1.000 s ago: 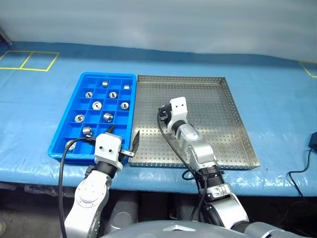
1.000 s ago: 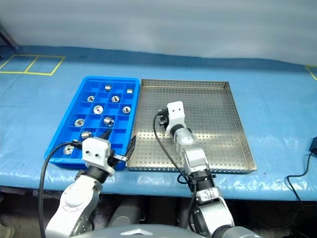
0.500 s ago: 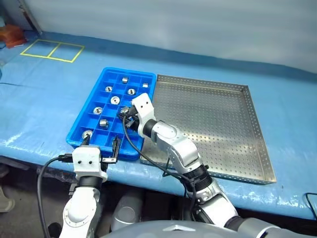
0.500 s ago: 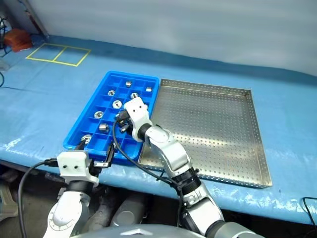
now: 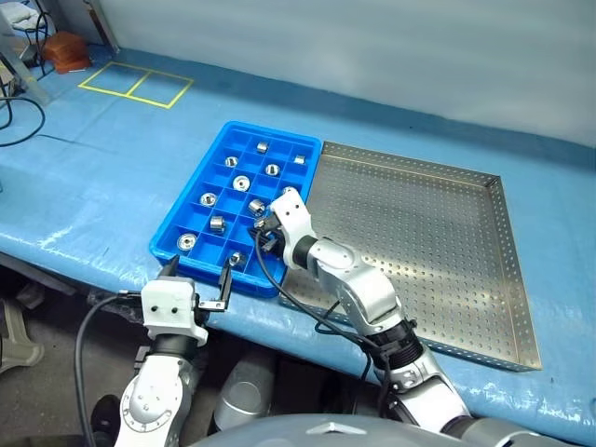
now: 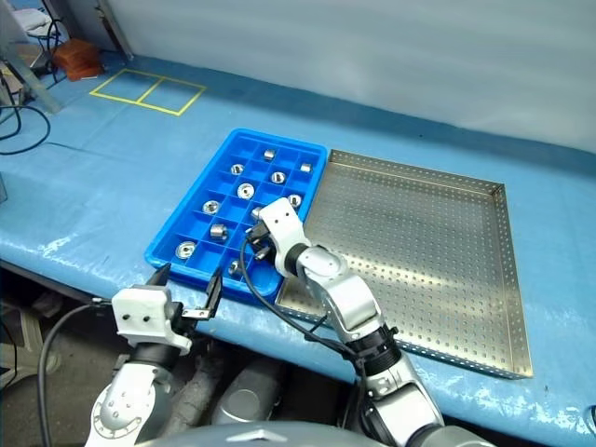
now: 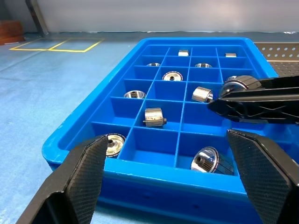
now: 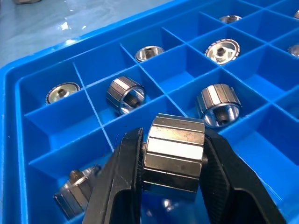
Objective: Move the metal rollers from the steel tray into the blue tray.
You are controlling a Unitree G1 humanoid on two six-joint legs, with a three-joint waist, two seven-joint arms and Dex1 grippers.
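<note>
Metal roller (image 8: pixel 174 154) sits clamped in the right gripper (image 8: pixel 173 182) over the blue tray (image 5: pixel 179 222) at centre frame, steel tray (image 5: pixel 484 279) apparently emptied, left gripper (image 5: pixel 198 276) spread wide and idle; placing step in hand, next calling for release into an empty compartment.

Setting: industrial workshop or robot test bay.
Long workbench (image 5: pixel 93 186) under a blue cover marked with yellow tape squares (image 5: pixel 135 86); blue tray (image 5: pixel 200 182) of metal rollers (image 5: pixel 241 182); perforated steel tray (image 5: pixel 438 242); plain grey wall (image 5: pixel 372 47); loose cables (image 5: pixel 19 102) nearby.
</note>
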